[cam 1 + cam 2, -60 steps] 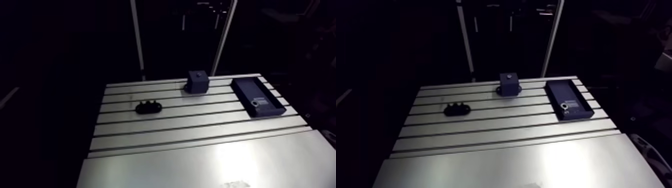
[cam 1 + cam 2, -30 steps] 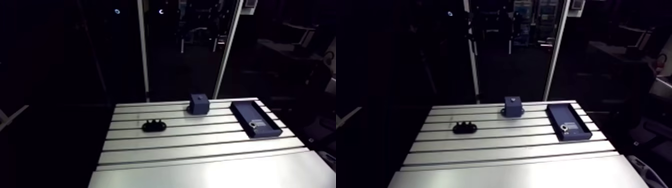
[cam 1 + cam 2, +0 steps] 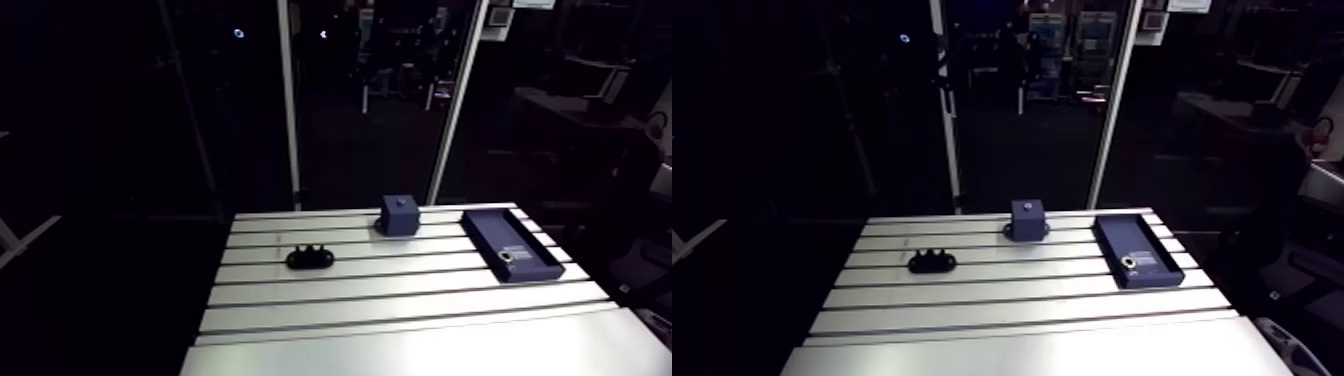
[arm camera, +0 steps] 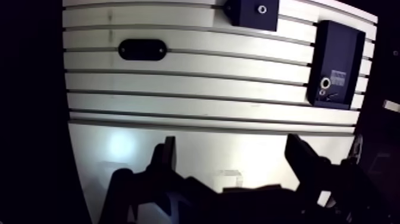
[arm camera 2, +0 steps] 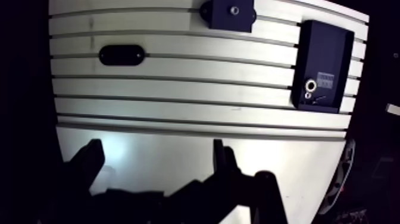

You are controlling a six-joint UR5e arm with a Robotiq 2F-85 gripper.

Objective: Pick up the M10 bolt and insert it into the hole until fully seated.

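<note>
The gripper (image 4: 232,149) was released: its two fingers stood wide apart with nothing between them, over the bare near part of the table (image 4: 178,113) and well apart from every part. The M10 bolt (image 4: 324,84) sat in the dark tray (image 4: 339,42) at one side of the table, at the tray end nearer the gripper. In the wrist view it showed as a small bright ring, which suggested that it stood on end; which end faced up could not be determined. The receiving hole (image 4: 261,8) was in the top face of the dark block (image 4: 244,15), near the far end of the tray. A black oblong fixture (image 4: 141,49) lay well apart from both. The bolt was judged to be steel: rigid, not fragile, dense for its bulk, and smooth enough to slip or tilt under an off-centre grip. The recommended hold was across its upper portion with the axis kept vertical and the fingers oriented to clear the nearby tray walls. This would leave the lower length free to enter the hole.
</note>
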